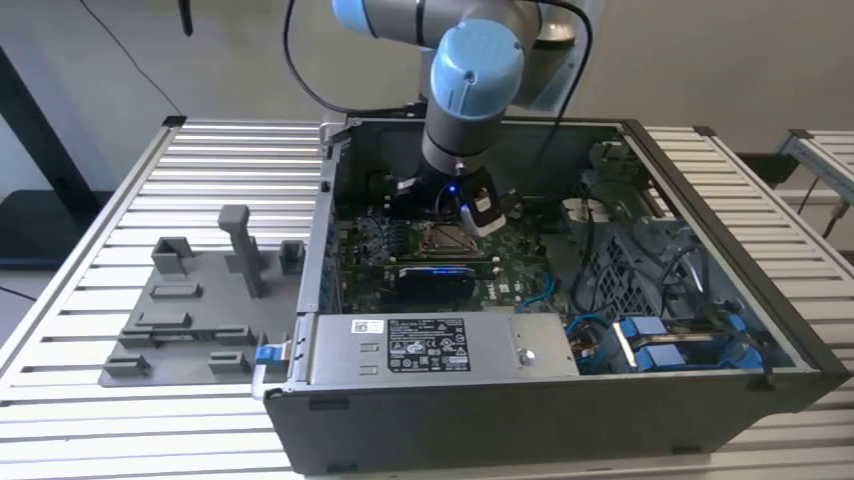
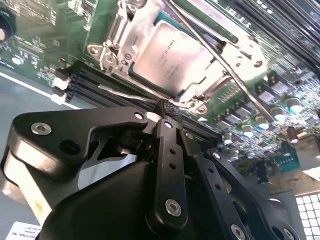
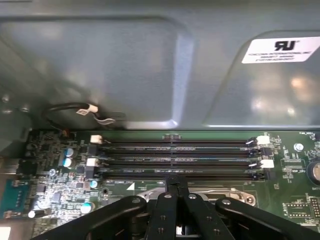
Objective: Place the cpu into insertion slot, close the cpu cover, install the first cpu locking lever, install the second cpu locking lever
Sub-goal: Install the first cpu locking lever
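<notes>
I'm looking down on the slatted table (image 1: 80, 200) with the open computer case (image 1: 561, 400) taking up the middle and the exterior view's right. The arm (image 1: 474, 90) is reaching steeply down from the upper centre of that frame into the case, with its wrist pointing almost straight at the green circuit board (image 2: 30, 30). The gripper (image 1: 467, 210) is hanging just above the insertion slot (image 1: 447, 240), a little toward the upper edge of the frame from it. In both wrist views I'm seeing the gripper's fingers (image 3: 165, 200) drawn together at the tip, with nothing showing between them. The cpu (image 2: 172, 52) is already lying flat in the slot, and the cpu cover (image 2: 137, 27) is sitting down around it as a silver frame. One locking lever (image 2: 240, 85) is running as a thin rod along the socket's far side. The other lever (image 2: 130, 94) is lying along the side nearest the fingertips, parallel to the memory slots (image 3: 175, 155), so its long axis is crossing right in front of the tip. The tip is sitting partway along that rod, and I can't tell whether it is touching. I'm judging that this near lever is the piece being worked.
</notes>
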Tool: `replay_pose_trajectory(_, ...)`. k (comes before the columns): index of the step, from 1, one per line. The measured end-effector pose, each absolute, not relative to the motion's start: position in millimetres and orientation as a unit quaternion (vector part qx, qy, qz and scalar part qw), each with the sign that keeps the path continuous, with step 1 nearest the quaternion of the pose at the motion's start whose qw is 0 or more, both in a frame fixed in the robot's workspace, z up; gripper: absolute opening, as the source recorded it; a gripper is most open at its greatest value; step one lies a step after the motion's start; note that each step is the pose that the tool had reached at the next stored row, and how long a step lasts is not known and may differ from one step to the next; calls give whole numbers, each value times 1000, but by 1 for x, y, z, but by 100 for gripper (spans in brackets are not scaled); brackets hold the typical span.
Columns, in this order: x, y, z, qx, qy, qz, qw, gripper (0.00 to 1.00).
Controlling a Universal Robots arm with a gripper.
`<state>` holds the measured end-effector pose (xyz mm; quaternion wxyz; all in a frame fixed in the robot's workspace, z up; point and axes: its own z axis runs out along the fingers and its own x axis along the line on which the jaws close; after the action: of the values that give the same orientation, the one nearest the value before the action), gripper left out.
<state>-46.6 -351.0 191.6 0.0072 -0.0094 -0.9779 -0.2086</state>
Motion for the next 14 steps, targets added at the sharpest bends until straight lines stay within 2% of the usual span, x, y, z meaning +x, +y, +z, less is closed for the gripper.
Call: replay_pose_trajectory(14, -30, -350, 186, -9, -978, -209, 7, 11)
